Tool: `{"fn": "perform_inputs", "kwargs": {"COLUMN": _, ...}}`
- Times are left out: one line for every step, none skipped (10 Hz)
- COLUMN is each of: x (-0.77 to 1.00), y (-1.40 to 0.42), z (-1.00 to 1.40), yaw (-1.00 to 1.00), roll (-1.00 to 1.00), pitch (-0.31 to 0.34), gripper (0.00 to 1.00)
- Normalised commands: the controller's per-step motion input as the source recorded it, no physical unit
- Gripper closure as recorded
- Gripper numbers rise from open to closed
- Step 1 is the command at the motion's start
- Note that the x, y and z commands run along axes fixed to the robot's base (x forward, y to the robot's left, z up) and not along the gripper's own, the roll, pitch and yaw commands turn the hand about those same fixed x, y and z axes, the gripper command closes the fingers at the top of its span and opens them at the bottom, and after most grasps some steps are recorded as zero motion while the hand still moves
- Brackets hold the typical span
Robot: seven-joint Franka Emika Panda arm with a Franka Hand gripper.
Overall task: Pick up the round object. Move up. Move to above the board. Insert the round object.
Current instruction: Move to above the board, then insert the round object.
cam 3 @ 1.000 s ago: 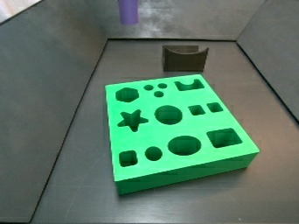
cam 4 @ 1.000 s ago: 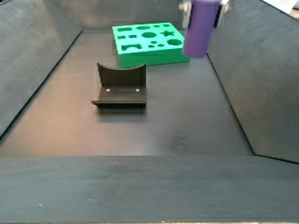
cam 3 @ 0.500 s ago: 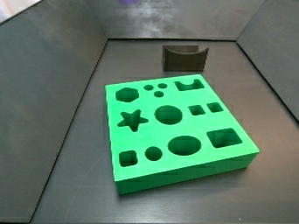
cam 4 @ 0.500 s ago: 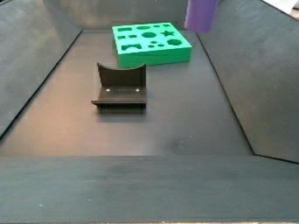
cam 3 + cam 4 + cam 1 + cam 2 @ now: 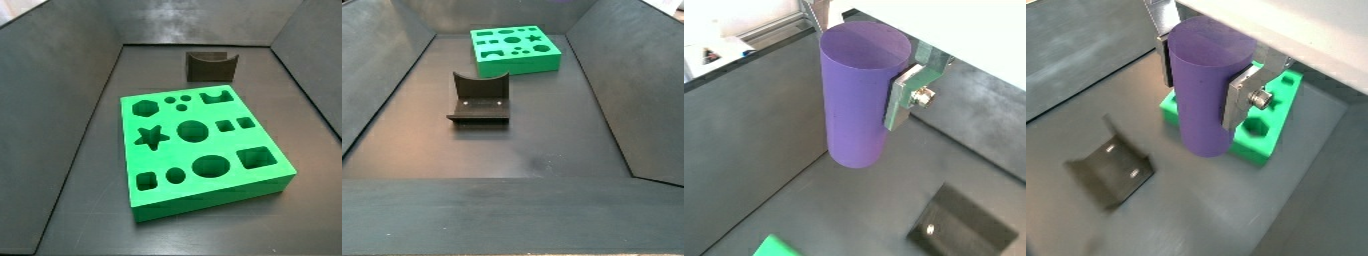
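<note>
Holding: the claw (image 5: pixel 861 80) is closed on the round object (image 5: pixel 858 95), a smooth purple cylinder; in both wrist views a flat silver finger (image 5: pixel 1244 97) presses its side and the other finger stands behind it.
Peg attitude: upright between the fingers, its lower end hanging free with nothing touching it.
Peg place: well above the board (image 5: pixel 1268 120), which a wrist view shows below and behind the peg, so the peg appears to be off to one side of the board, not over its holes.
Side views: neither shows the claw or the peg; I judge both are raised out of frame.
Board: lies flat on the dark floor, its cut-outs all empty in a side view (image 5: pixel 201 147), including the large round hole (image 5: pixel 193 130) near its middle.
Fixture: the dark bracket (image 5: pixel 478 99) stands on the floor apart from the board, empty.
Done: the pick-up, and by the look of it the lift.
Left: carrying the peg to above the board, lining it up with the large round hole, lowering it in.
Judgement: roughly the halfway mark; the travel across seems at most partly made.
Risk: the peg looks about as wide as the hole, so small misalignment or tilt could jam it on the rim.
</note>
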Motion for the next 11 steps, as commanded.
{"fn": "perform_inputs", "kwargs": {"x": 0.25, "y": -1.0, "z": 0.27, "yaw": -0.02, "roll": -0.02, "pitch": 0.149, "gripper": 1.0}}
{"fn": "perform_inputs", "kwargs": {"x": 0.26, "y": -1.0, "z": 0.27, "yaw": -0.02, "roll": -0.03, "pitch": 0.13, "gripper": 1.0}}
{"fn": "perform_inputs", "kwargs": {"x": 0.27, "y": -1.0, "z": 0.27, "yaw": 0.0, "roll": -0.01, "pitch": 0.118, "gripper": 1.0}}
{"fn": "perform_inputs", "kwargs": {"x": 0.28, "y": -1.0, "z": 0.27, "yaw": 0.01, "roll": 0.0, "pitch": 0.12, "gripper": 1.0}}
{"fn": "perform_inputs", "kwargs": {"x": 0.31, "y": -1.0, "z": 0.28, "yaw": 0.0, "roll": 0.0, "pitch": 0.125, "gripper": 1.0}}
{"fn": "perform_inputs", "kwargs": {"x": 0.32, "y": -1.0, "z": 0.28, "yaw": 0.01, "roll": 0.0, "pitch": 0.122, "gripper": 1.0}}
{"fn": "perform_inputs", "kwargs": {"x": 0.32, "y": -0.93, "z": 0.27, "yaw": 0.01, "roll": 0.01, "pitch": 0.122, "gripper": 1.0}}
{"fn": "perform_inputs", "kwargs": {"x": 0.23, "y": -0.57, "z": 0.17, "yaw": 0.01, "roll": 0.01, "pitch": 0.116, "gripper": 1.0}}
{"fn": "perform_inputs", "kwargs": {"x": 0.16, "y": -0.35, "z": 0.11, "yaw": 0.01, "roll": 0.02, "pitch": 0.108, "gripper": 1.0}}
{"fn": "perform_inputs", "kwargs": {"x": 0.13, "y": -0.24, "z": 0.08, "yaw": 0.01, "roll": 0.02, "pitch": 0.094, "gripper": 1.0}}
{"fn": "perform_inputs", "kwargs": {"x": 0.0, "y": 0.0, "z": 0.0, "yaw": 0.0, "roll": 0.01, "pitch": 0.0, "gripper": 1.0}}
